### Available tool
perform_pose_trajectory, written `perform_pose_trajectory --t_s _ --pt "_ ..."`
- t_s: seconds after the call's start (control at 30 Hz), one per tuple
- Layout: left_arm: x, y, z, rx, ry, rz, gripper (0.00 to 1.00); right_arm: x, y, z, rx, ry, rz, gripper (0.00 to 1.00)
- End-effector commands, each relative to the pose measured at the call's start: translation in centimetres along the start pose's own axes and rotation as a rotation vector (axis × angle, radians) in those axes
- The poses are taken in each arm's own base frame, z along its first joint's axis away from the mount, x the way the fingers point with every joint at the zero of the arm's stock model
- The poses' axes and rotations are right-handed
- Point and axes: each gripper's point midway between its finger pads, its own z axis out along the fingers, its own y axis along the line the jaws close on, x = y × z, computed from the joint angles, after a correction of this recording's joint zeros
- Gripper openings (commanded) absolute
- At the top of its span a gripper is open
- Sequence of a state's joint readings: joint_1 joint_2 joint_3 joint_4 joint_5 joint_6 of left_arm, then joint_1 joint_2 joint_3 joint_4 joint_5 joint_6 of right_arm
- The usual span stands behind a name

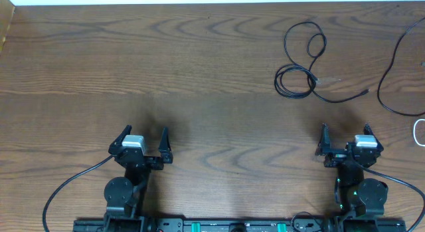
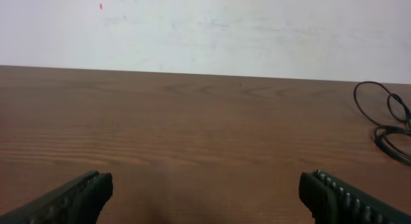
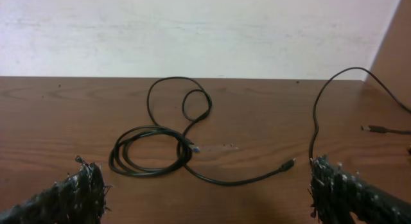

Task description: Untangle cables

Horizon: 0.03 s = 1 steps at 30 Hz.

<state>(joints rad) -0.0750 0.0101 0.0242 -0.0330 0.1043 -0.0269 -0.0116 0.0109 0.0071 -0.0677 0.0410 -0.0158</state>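
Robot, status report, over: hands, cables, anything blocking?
Left gripper open, empty. Right gripper open, empty. Coiled black cable untouched, ahead of right gripper. Nothing between.

I've got a dark wood-grain table (image 1: 186, 72) in view. On its far right lies one black cable (image 1: 295, 82): a tight coil with two looser loops on the far side and a tail running right to a small plug (image 1: 365, 92), all flat on the wood. A second black cable (image 1: 392, 66) curves near the right edge, apart from the first. A white cable (image 1: 418, 131) loops at that edge, mostly cut off.
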Motion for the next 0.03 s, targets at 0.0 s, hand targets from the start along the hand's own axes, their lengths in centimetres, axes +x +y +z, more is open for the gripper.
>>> perform_pose_trajectory --t_s 0.0 --pt "1.58 0.05 0.12 0.000 0.044 -0.010 1.00 0.08 -0.02 -0.02 0.001 0.001 -0.016 0.99"
